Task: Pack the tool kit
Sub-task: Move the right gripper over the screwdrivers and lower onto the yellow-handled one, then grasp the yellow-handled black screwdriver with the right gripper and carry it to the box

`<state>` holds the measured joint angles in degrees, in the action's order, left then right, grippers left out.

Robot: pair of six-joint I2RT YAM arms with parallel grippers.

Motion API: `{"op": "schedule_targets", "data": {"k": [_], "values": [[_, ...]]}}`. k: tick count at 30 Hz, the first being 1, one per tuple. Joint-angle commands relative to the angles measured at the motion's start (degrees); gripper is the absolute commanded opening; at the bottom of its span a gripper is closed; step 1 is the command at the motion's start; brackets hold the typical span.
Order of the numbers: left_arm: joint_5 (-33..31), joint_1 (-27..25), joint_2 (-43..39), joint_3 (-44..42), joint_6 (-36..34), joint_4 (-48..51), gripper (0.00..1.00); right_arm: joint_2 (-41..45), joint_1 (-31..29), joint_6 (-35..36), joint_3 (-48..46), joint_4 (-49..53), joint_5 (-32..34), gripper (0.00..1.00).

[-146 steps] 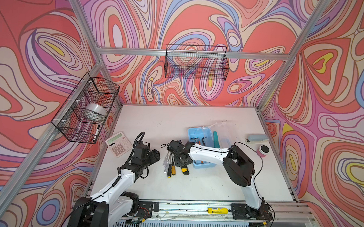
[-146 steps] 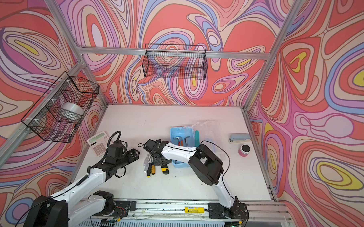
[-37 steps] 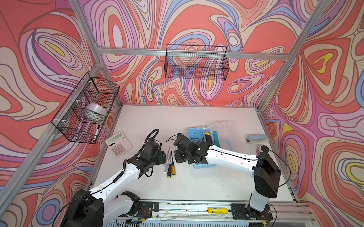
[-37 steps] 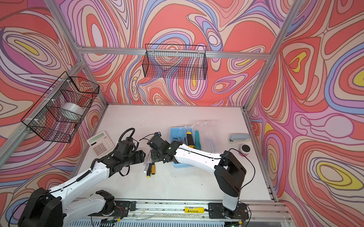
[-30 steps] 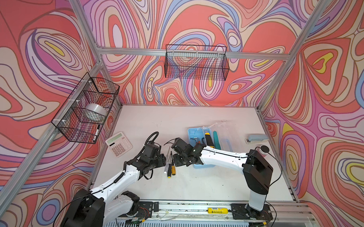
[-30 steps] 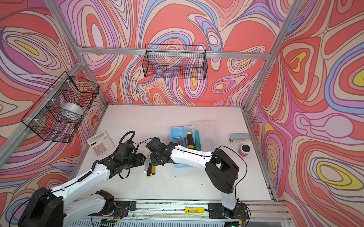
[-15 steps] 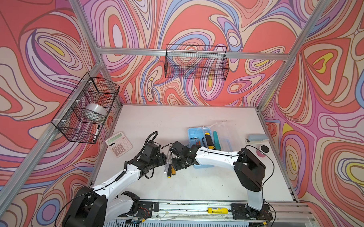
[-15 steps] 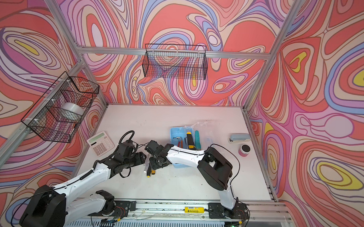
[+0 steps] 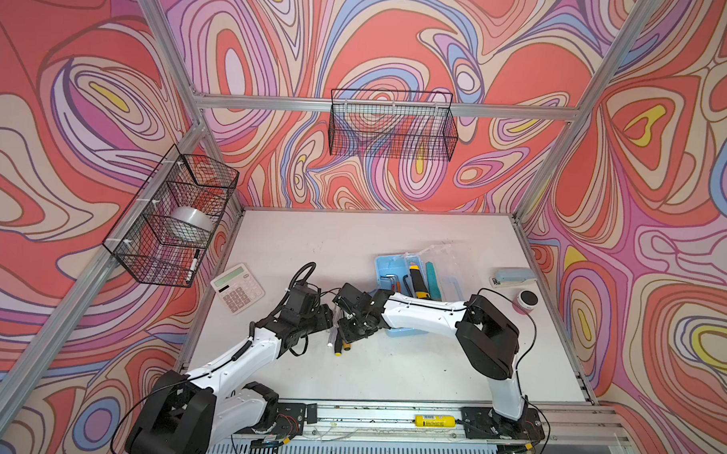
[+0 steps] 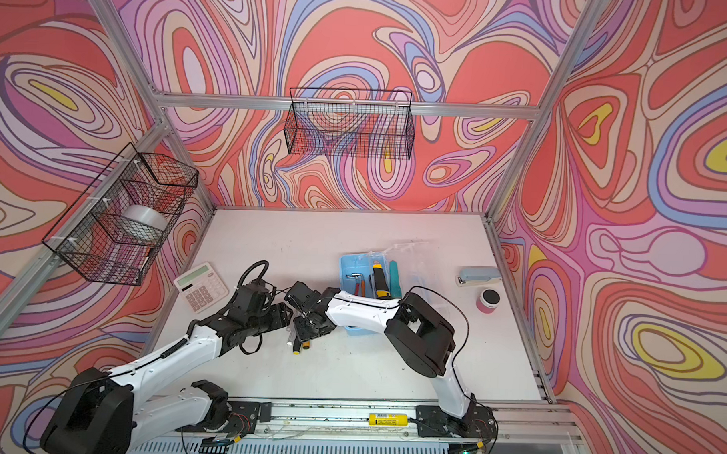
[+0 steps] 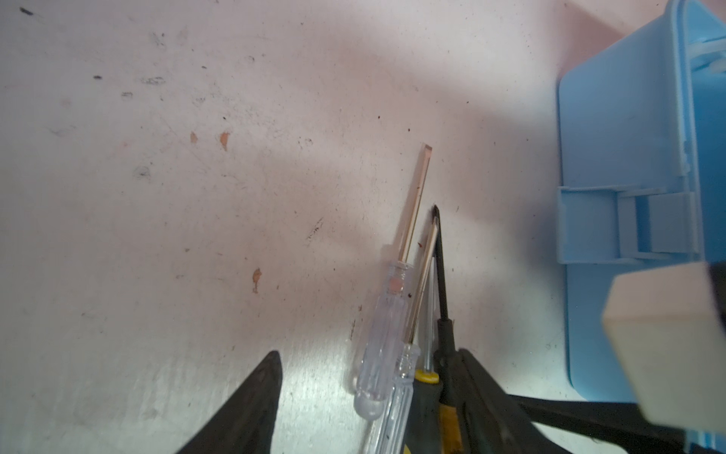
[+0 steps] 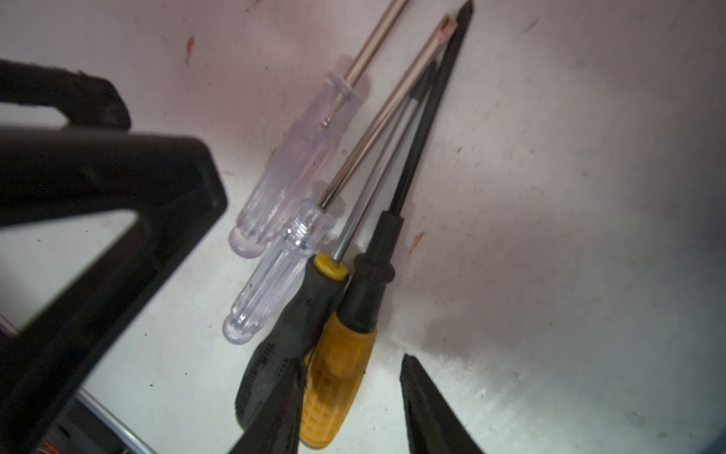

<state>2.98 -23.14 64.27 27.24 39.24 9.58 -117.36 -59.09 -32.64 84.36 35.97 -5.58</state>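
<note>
Moved over from beside the light-blue box (image 9: 382, 265), the right tool (image 12: 351, 363) hangs open astride the yellow-handled screwdriver (image 12: 387, 228) on the table (image 9: 353, 244), shaft running straight ahead of its jaws; the open left tool (image 11: 369, 353) waits beside.

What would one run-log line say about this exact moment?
left gripper: open, over loose screwdrivers | right gripper: open, straddling yellow-handled screwdriver | blue box: clear lid open, partly packed

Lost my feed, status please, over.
Left hand open, right hand open, both over loose screwdrivers. Tool box open, partly packed. Hands crowd each other.
</note>
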Motion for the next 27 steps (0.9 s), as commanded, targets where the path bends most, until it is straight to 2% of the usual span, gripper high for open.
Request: {"op": "schedule_targets", "data": {"k": [1,13,27], "values": [[-0.2,0.4,0.6,-0.6,0.4,-1.2,0.69,-1.9,-0.4,0.5,2.0,2.4,1.2,0.42],[-0.8,0.4,1.1,-0.4,0.3,-1.5,0.69,-5.6,-1.2,-0.8,6.5,8.3,8.0,0.4],[-0.6,0.4,2.4,-0.2,0.4,-2.5,0.69,-5.6,-1.4,-0.8,6.1,7.9,8.8,0.32]]}}
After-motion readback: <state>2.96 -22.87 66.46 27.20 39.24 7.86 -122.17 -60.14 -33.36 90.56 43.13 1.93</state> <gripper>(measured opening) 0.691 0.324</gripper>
